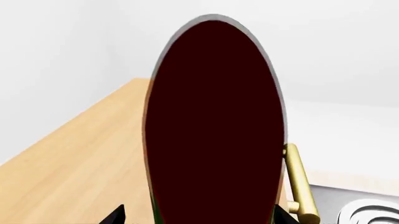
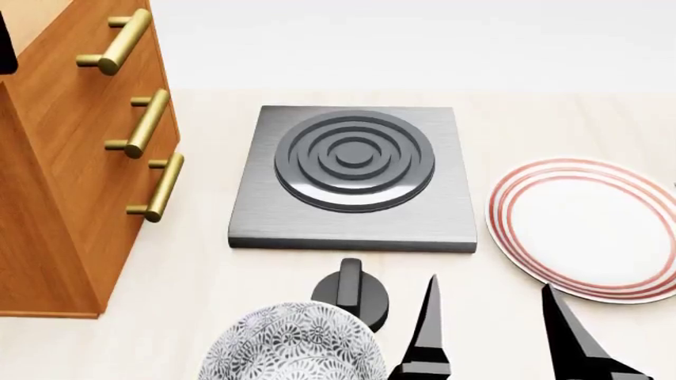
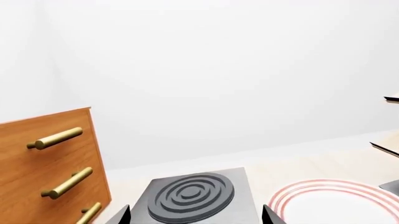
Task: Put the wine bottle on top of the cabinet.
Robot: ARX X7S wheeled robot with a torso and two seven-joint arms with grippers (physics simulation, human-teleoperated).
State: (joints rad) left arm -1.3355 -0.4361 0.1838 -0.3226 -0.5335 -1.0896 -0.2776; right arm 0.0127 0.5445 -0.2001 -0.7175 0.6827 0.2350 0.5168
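In the left wrist view the wine bottle (image 1: pixel 212 126) fills the middle as a tall dark shape with a greyish rim; its cork and label are hidden. My left gripper (image 1: pixel 199 217) has a black fingertip (image 1: pixel 117 215) on either side of it and is shut on it. The bottle is above the pale wooden top of the cabinet (image 1: pixel 74 158), near its front edge, where a brass handle (image 1: pixel 298 179) shows. In the head view the orange-brown cabinet (image 2: pixel 63 158) stands at the left; the bottle is out of frame there. My right gripper (image 2: pixel 496 340) is open and empty, low near the front.
A grey hotplate (image 2: pixel 354 178) with raised rings lies right of the cabinet. A white plate with red rings (image 2: pixel 581 226) is at the right. A patterned bowl (image 2: pixel 290 348) and a black knob (image 2: pixel 351 293) sit at the front. The cabinet (image 3: pixel 25 163) also shows in the right wrist view.
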